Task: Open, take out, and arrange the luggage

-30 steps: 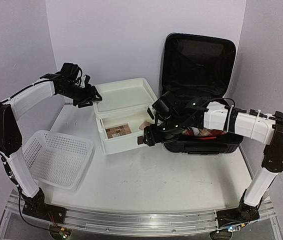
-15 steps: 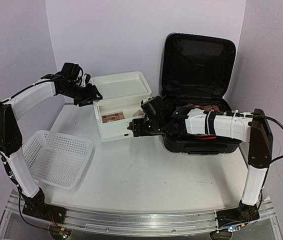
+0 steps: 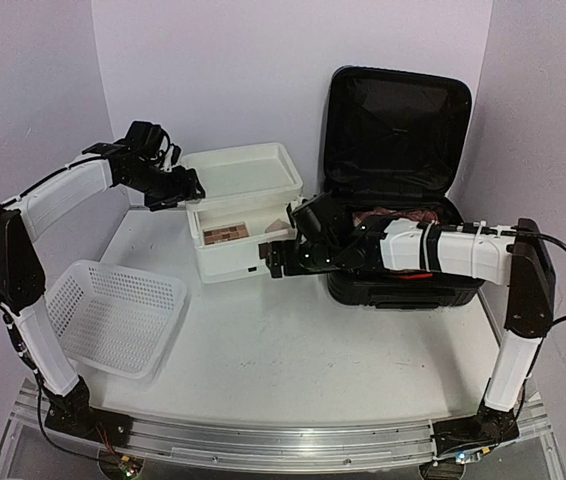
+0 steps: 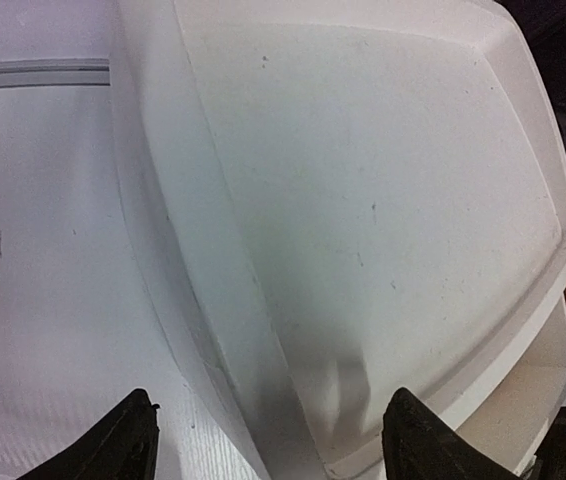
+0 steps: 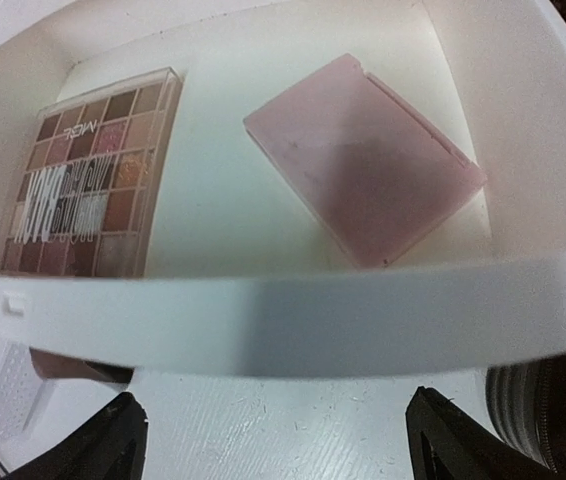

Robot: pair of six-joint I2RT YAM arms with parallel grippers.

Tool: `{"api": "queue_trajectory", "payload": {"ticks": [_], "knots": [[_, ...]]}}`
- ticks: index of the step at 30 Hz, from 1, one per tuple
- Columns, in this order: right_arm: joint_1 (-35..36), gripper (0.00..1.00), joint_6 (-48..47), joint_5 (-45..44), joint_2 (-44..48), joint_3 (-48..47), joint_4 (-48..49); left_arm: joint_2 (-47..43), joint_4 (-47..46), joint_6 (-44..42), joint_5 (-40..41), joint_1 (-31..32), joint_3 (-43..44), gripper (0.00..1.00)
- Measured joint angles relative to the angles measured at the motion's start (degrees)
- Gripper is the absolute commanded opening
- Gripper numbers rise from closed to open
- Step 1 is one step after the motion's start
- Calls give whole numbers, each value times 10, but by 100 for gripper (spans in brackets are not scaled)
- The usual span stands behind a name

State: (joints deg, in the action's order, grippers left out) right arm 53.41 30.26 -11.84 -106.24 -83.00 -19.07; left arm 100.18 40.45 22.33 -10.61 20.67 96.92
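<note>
Lettering on the one eyeshadow palette [image 5: 88,180] was blurred, perhaps "NOVO". One pink compact [image 5: 368,160] lay beside it in the white box [image 5: 263,320]. The luggage [image 3: 395,130], black with its lid raised upright, stood at the right rear of the table [image 3: 293,350]. The left gripper [image 4: 273,440] and right gripper [image 5: 283,440] both had their fingers spread apart.

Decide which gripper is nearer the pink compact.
Right. The right gripper is at the front of the white box, facing the pink compact; the left gripper straddles the upper tray, farther off.
</note>
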Motion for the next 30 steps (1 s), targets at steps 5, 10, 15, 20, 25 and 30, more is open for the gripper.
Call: {"api": "queue_trajectory", "payload": {"ticks": [5,10,15,20,25,30], "knots": [[0,92,0,5,18,26,-3,24,31,17,63,0,63,66],[0,92,-3,4,34,33,-5,67,46,23,119,4,118,57],[0,91,-2,4,45,38,-5,116,57,29,163,22,165,38],[1,89,-2,2,45,38,-5,126,74,23,205,35,186,22],[8,86,0,-14,39,32,-7,126,76,46,245,43,185,1],[24,80,8,-46,17,14,-29,115,73,54,242,42,169,0]]}}
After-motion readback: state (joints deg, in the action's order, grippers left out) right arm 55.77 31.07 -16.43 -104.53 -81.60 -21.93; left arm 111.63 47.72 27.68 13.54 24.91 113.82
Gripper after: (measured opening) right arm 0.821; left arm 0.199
